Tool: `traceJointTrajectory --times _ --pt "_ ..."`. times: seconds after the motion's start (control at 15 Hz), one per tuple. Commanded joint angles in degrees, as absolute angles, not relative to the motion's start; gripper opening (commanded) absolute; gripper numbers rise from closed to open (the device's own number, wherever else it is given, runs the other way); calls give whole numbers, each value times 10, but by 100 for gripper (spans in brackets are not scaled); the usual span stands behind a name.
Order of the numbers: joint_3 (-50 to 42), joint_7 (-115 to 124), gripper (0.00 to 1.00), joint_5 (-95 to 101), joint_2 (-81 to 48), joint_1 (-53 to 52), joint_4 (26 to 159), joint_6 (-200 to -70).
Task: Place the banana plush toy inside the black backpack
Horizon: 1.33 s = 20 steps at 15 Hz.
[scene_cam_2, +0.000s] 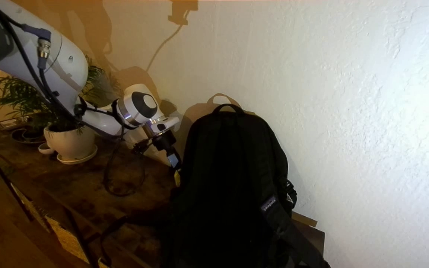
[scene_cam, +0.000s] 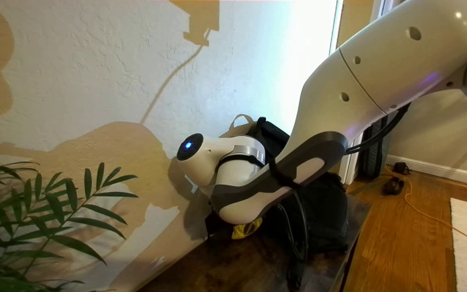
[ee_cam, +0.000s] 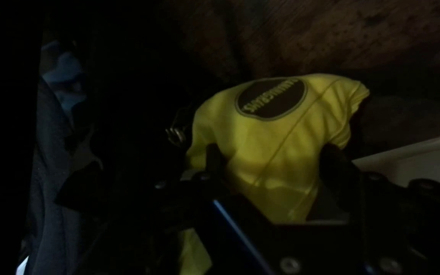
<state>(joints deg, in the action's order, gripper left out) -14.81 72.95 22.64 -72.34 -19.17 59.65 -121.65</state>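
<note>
The yellow banana plush toy [ee_cam: 269,145], with a dark oval label, sits between the two fingers of my gripper [ee_cam: 271,152] in the wrist view. Both fingers are closing in on its sides, but the gripper is not yet shut on it. The toy shows only partly in both exterior views [scene_cam: 246,229] [scene_cam_2: 177,178], under the gripper [scene_cam_2: 174,163]. The black backpack [scene_cam_2: 229,178] stands upright against the wall, and the gripper is close beside its side. It also shows behind the arm in an exterior view [scene_cam: 324,215]. The backpack's opening is too dark to make out.
A brown wooden table [scene_cam_2: 140,178] bears the backpack. The textured wall [scene_cam_2: 330,93] is close behind. A potted plant [scene_cam_2: 71,143] stands on the table. A backpack strap [scene_cam_2: 125,219] lies across the table. Blue-grey cloth [ee_cam: 57,206] shows at the left in the wrist view.
</note>
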Motion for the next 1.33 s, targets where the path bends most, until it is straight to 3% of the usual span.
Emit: traceJointTrajectory --times 0.0,0.33,1.27 --pt "-158 726 35 235 -717 -192 601 -1218" --pt "-168 727 6 240 -698 -199 617 -1219" --pt "-202 735 7 305 -629 -247 657 -1199"
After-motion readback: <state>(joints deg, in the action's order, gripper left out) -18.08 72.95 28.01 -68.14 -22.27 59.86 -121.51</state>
